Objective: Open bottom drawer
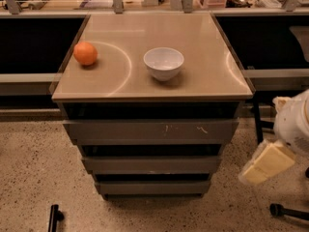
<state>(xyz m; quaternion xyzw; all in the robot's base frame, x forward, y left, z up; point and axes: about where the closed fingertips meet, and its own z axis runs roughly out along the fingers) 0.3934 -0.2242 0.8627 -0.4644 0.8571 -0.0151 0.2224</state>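
The cabinet has three grey drawer fronts under a tan top (193,47). The bottom drawer (153,187) is the lowest and narrowest-looking front, plain and without a handle, and it sits closed just above the floor. Above it are the middle front (152,164) and the widest top front (150,129), which has pale scratch marks. My gripper (266,163), a cream-coloured piece below the white arm (294,122), hangs to the right of the cabinet a little higher than the cabinet top. It is apart from the cabinet and holds nothing that I can see.
An orange (85,53) and a white bowl (164,63) stand on the cabinet top. Dark counters run along both sides behind. Black base parts lie on the speckled floor at bottom left (54,217) and bottom right (285,210).
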